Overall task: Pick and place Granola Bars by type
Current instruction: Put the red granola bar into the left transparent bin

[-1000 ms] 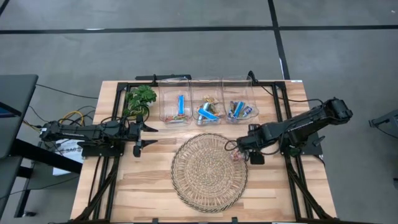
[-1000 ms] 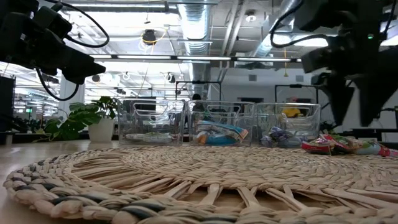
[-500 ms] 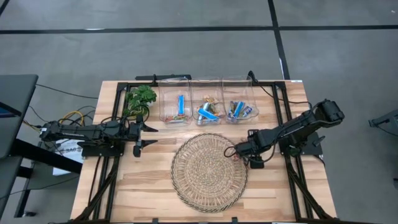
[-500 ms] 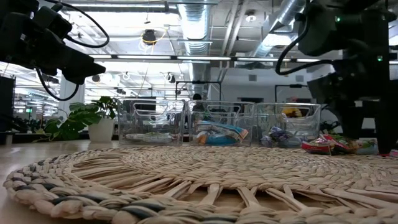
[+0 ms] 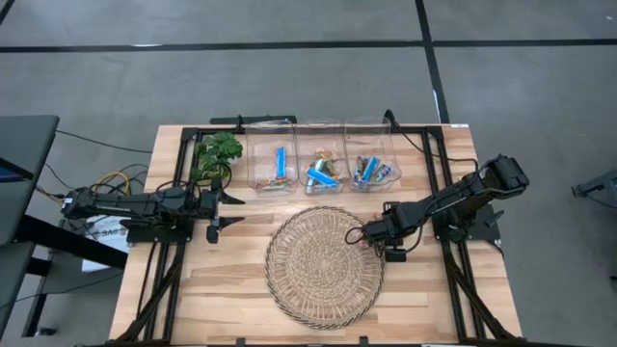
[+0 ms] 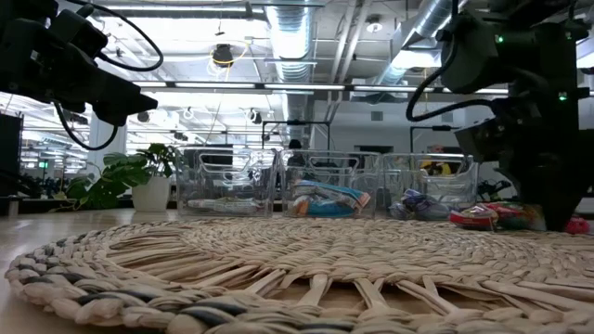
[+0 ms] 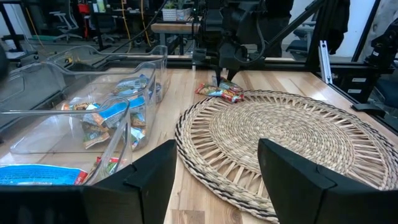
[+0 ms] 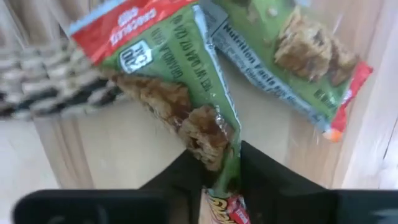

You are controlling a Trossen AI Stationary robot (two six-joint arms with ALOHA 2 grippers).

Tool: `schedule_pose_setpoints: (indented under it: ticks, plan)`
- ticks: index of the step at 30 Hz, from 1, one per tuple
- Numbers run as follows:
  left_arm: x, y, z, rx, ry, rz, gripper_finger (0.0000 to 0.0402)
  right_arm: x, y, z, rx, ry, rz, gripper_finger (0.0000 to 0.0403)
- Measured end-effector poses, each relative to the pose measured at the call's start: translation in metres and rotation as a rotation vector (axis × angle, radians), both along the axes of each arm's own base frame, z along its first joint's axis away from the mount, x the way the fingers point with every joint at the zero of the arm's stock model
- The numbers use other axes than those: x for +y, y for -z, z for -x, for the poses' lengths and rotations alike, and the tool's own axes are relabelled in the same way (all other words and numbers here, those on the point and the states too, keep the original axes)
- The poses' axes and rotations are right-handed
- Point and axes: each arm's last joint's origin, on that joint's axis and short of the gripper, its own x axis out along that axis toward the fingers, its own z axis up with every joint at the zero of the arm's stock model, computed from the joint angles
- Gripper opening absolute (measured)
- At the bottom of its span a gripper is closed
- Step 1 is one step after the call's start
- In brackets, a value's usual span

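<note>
Two granola bars in green and red wrappers (image 8: pixel 174 81) (image 8: pixel 292 50) lie at the right edge of the round woven mat (image 5: pixel 323 265); they also show in the low view (image 6: pixel 487 216) and the left wrist view (image 7: pixel 221 92). My right gripper (image 5: pixel 371 234) (image 8: pixel 217 180) is down on them, shut on the nearer bar. My left gripper (image 5: pixel 214 217) is open and empty at the table's left, near the plant (image 5: pixel 217 152). Blue and multicoloured bars lie in three clear bins (image 5: pixel 321 166) at the back. My right gripper pinches one end of the nearer bar (image 8: pixel 214 158) between its two fingers. The fingers (image 8: pixel 267 177) come from above, pointing down. The bar lies flat, its other end (image 8: pixel 124 37) on the mat's rim; the second bar lies beside it, untouched.
The three bins stand side by side along the mat's far side: left (image 5: pixel 271 164), middle (image 5: pixel 321 154), right (image 5: pixel 374 164). The potted plant stands left of them. A black frame (image 5: pixel 439 154) runs along the table's edges. The mat's middle is bare.
My right gripper has come down onto the bars at the mat's right edge, shifting a little toward the table's left and near edge. Its fingers, apart a second ago in the low view, have closed on the bar. The bars lie where they were.
</note>
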Motion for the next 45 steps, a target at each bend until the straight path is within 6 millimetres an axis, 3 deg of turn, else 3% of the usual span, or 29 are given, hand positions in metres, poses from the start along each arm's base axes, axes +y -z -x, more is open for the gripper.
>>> schedule_pose_setpoints:
  ticks: [8,21,27,35,45]
  plan:
    - [0.000,0.000,0.000,0.000,0.000,0.000,0.0220,0.002,-0.024,-0.001,-0.170,0.031,-0.102,0.0045]
    - [0.000,0.000,0.000,0.000,0.000,0.000,0.0220,0.000,-0.096,-0.037,-0.965,-0.080,-0.245,0.0047]
    - [0.000,0.000,0.000,0.000,0.000,0.000,0.0220,-0.006,-0.113,-0.057,-1.239,-0.129,-0.220,0.0047]
    - [0.000,0.000,0.000,0.000,0.000,0.000,0.0220,-0.023,-0.096,-0.089,-1.314,-0.104,-0.153,0.0047]
    - [0.000,0.000,0.000,0.000,0.000,0.000,0.0220,-0.092,-0.115,-0.158,-1.212,0.038,0.001,0.0047]
